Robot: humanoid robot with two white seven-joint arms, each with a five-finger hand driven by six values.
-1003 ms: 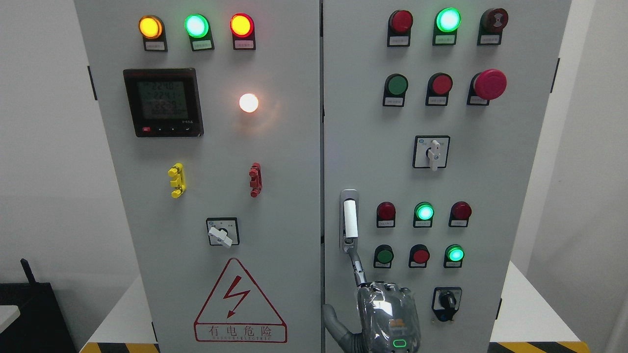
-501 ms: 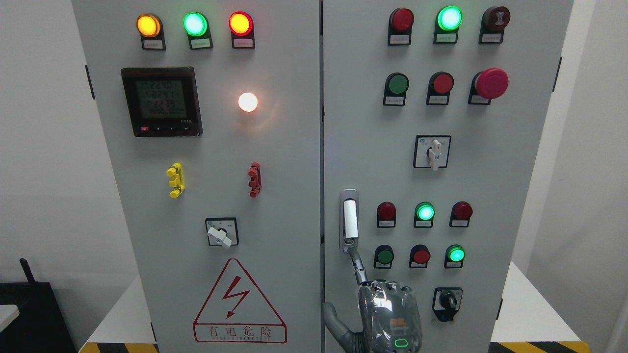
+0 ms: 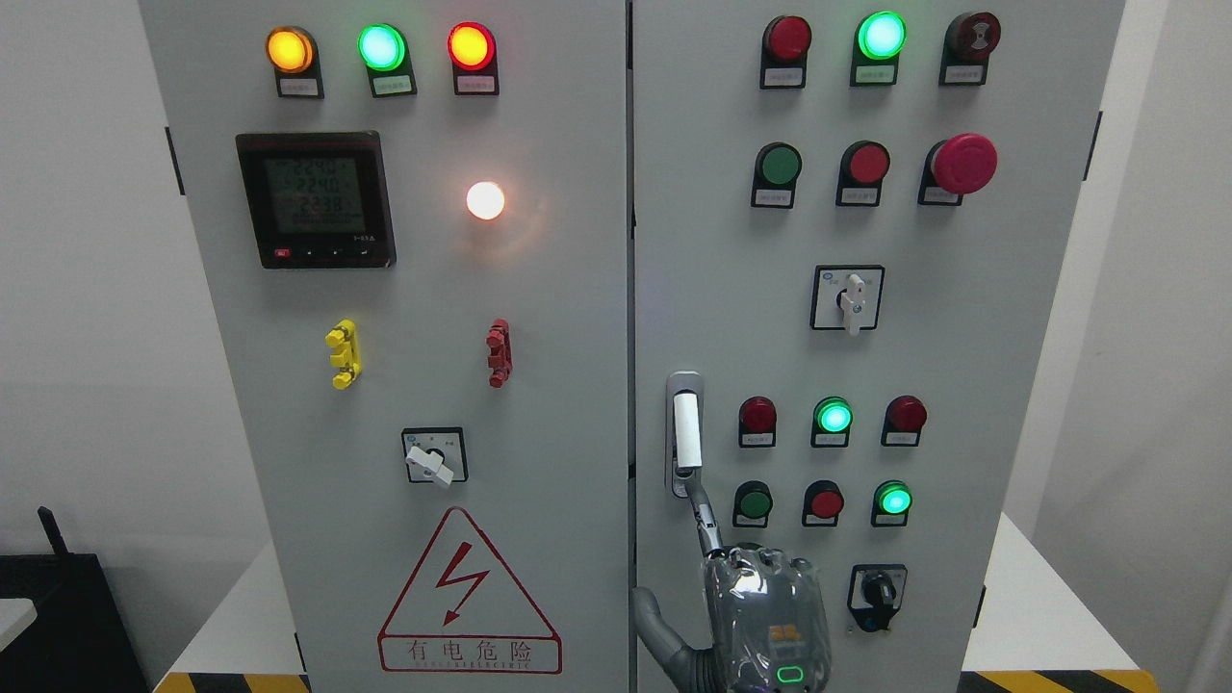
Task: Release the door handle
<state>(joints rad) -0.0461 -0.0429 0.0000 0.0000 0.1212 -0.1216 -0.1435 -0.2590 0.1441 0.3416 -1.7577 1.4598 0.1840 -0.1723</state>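
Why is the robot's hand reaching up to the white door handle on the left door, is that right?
Not quite. The head view shows the white door handle on the right door, not the left. The hand does reach up to it, one finger at its lower end.

You have a bare strip of door above the door handle at lower centre. To its right, two rows of push buttons crowd the panel close by, and a rotary switch sits low beside the robot hand, which seems to touch the handle's lower end with one finger. Left of the handle, the door seam runs top to bottom, then plain panel down to the warning triangle.
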